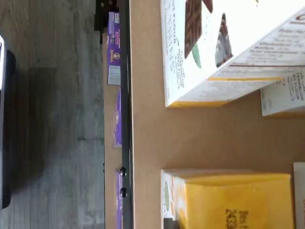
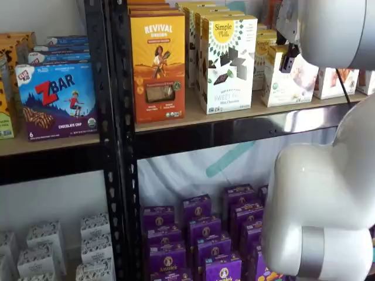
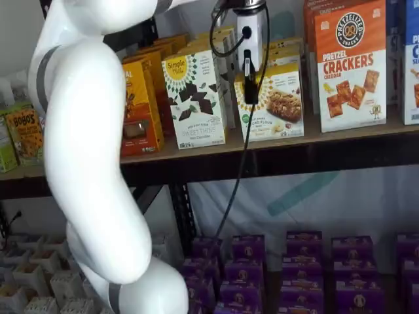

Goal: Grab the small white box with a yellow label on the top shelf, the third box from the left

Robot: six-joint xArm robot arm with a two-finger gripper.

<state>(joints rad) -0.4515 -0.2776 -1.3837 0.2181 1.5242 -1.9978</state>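
Note:
The small white box (image 3: 276, 103), with a yellow sunburst logo, stands on the top shelf (image 3: 281, 142), right of the taller white Simple Mills box (image 3: 195, 98). My gripper (image 3: 251, 98) hangs in front of the small box's left front edge. Only one black finger (image 3: 251, 78) shows under the white body, so I cannot tell whether it is open. In a shelf view the small box (image 2: 288, 82) is partly hidden behind my arm, with a dark gripper part (image 2: 289, 61) in front of it. The wrist view shows the small box's yellow panel (image 1: 233, 200), the taller box (image 1: 214, 52) and the tan shelf board (image 1: 200, 138).
An orange Revival box (image 2: 157, 58) stands left of the taller white box. A Pretzel Crackers box (image 3: 350, 65) stands to the right. Purple boxes (image 3: 301, 268) fill the lower shelf. My white arm (image 3: 85, 163) fills the left foreground. A black upright (image 2: 117, 117) separates the ZBar box (image 2: 58, 99).

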